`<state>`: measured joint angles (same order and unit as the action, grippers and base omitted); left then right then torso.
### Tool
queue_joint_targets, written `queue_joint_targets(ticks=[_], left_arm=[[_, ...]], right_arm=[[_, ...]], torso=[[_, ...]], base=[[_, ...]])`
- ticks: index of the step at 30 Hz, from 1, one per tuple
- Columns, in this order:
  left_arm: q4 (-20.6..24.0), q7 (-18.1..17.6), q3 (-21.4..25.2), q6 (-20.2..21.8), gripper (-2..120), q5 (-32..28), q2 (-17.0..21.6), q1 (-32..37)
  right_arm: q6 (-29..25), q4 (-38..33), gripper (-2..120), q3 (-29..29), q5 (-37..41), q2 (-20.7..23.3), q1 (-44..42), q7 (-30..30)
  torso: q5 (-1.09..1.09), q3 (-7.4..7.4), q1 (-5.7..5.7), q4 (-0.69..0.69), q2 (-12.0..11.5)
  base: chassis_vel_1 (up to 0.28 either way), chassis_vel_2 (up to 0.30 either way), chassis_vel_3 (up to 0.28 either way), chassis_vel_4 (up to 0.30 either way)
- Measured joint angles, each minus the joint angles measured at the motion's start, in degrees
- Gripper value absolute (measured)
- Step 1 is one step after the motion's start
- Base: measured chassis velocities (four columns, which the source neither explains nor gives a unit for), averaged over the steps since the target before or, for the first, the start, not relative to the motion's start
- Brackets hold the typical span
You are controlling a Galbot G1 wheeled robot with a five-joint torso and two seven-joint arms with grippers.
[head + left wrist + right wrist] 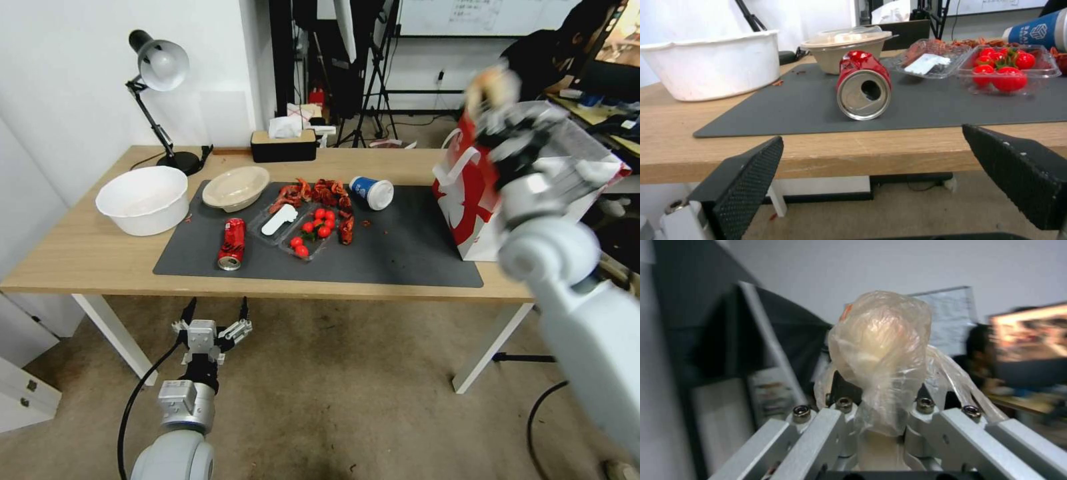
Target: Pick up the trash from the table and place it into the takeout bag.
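Right end effector [497, 100] of mine is clamped on the beige ball in clear wrap [880, 350], raised above the red-and-white takeout bag [470, 200] at the tabletop's [80, 247] right end, so I judge this the drop-in step: centre over the bag's mouth, lower, then release. Left end effector [215, 313] is held open in front of the tabletop's near edge, facing the crushed red can [862, 88] on the mat; beyond lie the beige shallow bowl [235, 188] and tipped blue paper cup [371, 192].

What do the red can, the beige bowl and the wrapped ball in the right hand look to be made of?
Red can: thin glossy metal, dented, bare silver end. Beige bowl: matte, probably moulded fibre or paper. Beige ball, held by right hand: crinkled clear plastic film; contents unclear.
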<state>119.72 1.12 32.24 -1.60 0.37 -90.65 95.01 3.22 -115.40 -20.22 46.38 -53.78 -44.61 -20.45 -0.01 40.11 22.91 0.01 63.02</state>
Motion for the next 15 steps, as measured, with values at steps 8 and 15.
queue_joint_targets(ticks=[8, 15], left_arm=[[0.33, 0.01, -0.07, -0.16, 100, 0.1, -0.17, 0.23], [0.58, 0.01, -0.13, -0.65, 100, 0.97, -0.25, 0.64]], right_arm=[[6.05, 7.16, 7, -3.09, 1.01, 3.7, 7.11, -8.66], [17.2, 12.4, 32, -2.97, 5.64, 2.73, 10.17, -20.5]], torso=[[0.03, 0.0, 0.02, -0.01, 0.01], [0.02, 0.0, 0.01, -0.01, 0.0]], base=[[0.0, 0.0, 0.0, 0.0], [0.0, 0.0, 0.0, 0.0]])
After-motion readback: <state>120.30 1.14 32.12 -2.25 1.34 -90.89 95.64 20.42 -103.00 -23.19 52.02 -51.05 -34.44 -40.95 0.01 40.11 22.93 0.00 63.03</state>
